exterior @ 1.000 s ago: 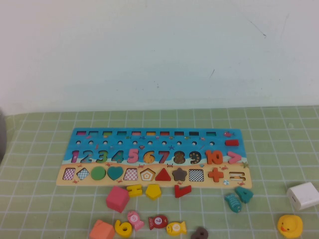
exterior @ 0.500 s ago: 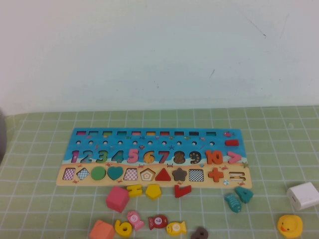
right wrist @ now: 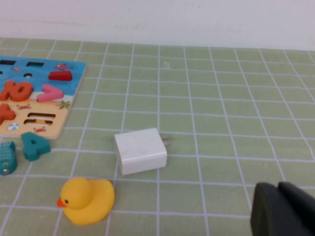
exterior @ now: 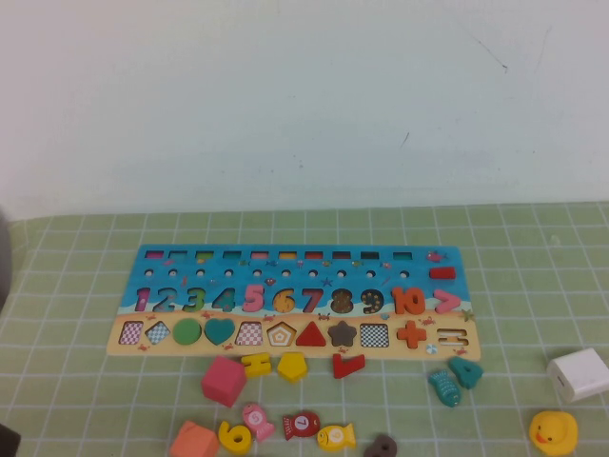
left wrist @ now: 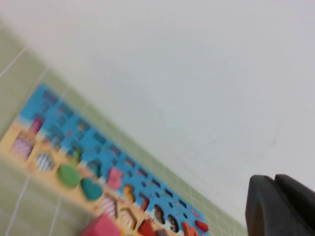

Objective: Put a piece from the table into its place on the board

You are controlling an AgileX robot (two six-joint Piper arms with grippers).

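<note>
Newly showing at bench [exterior: 533,267] corner: left pincer [exterior: 8,440]. Right pincer [right wrist: 283,209] near plug [right wrist: 141,151]. Both pressed together. Pieces [exterior: 225,380] lying just below board [exterior: 295,300].

We are seeing a pale wall [exterior: 304,95] rising behind a table covered by a green checked cloth [exterior: 533,267], under soft, even light.

Matt painted wooden board [exterior: 295,297], glossy rubber duck [right wrist: 86,199], smooth plastic charger [right wrist: 141,151].
</note>
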